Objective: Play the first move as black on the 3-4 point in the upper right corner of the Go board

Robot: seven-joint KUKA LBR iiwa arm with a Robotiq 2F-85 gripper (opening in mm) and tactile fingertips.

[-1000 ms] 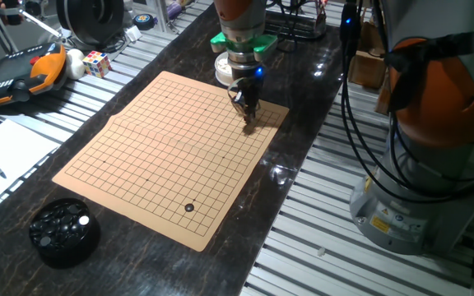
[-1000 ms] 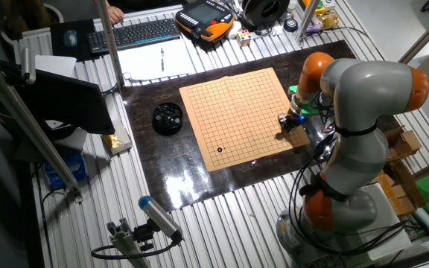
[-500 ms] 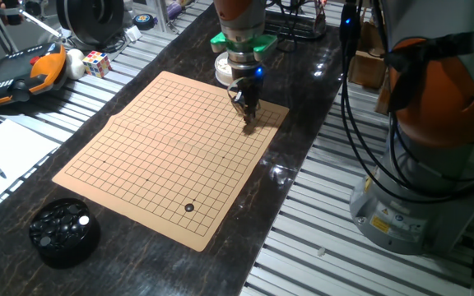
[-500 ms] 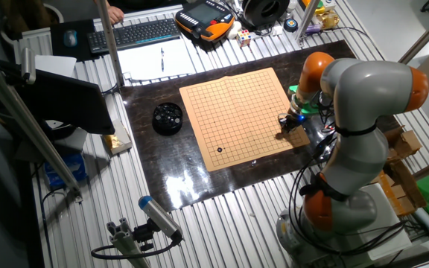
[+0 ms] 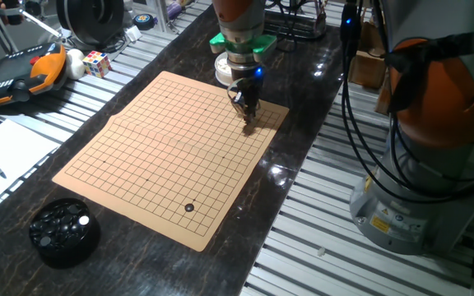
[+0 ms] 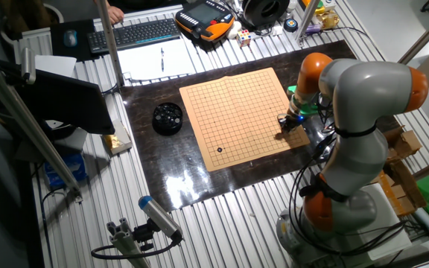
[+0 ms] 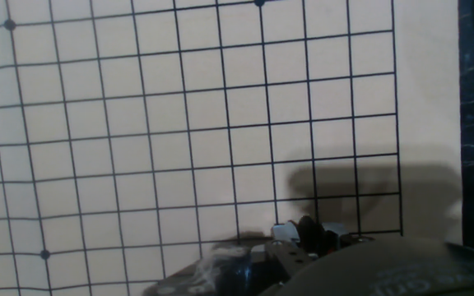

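Black stone lying on the Go board looks light, hard, slippery; pinch its rim. The gripper hovers low near the board's corner; whether clenched, cannot tell.

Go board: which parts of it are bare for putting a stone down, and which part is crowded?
Nearly all of the Go board is bare. One black stone lies near the front corner. The wide middle between that stone and the gripper is free. Only the edge beside the white container is crowded, where the gripper hangs low.
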